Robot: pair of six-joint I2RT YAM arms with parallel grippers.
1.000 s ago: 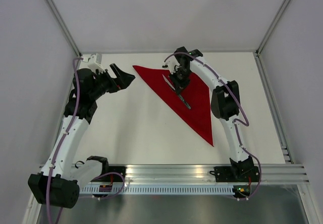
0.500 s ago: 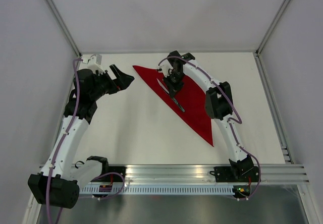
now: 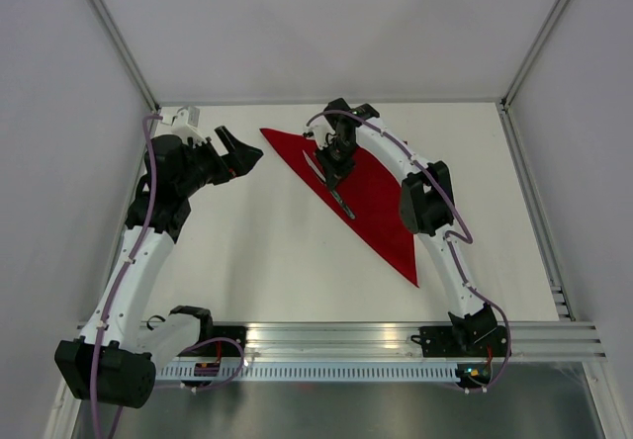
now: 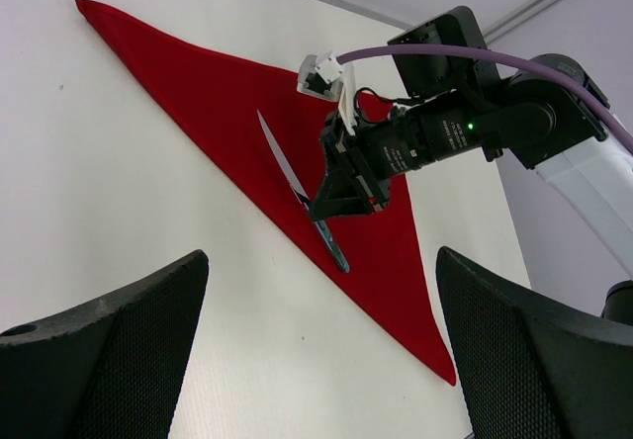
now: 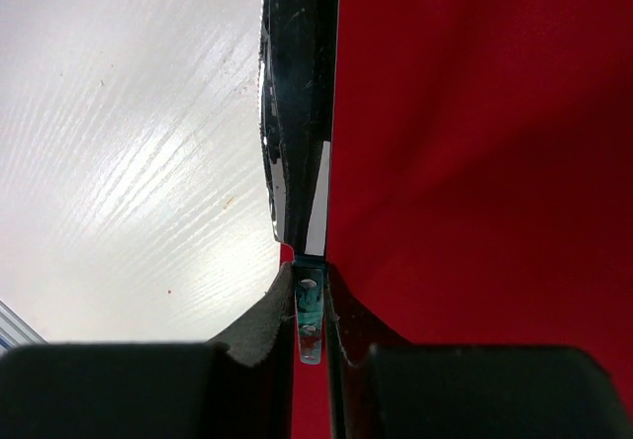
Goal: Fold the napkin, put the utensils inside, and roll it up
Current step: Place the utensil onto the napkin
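- Teal-handled knife is pinched in my right claw, jaws narrowed on it; my left claw is spread wide, apart from the napkin's far-left corner.
- Knife sits right at the long folded edge of the napkin, beside bare worktop.
- Risk: let go here, it could slip off the cloth, or my fingers could drag the thin fabric.
- Its long axis follows that edge, blade towards the napkin's far-left corner.

White-and-black jointed arms, purple cables, textured black tool fingers, perhaps a green status light
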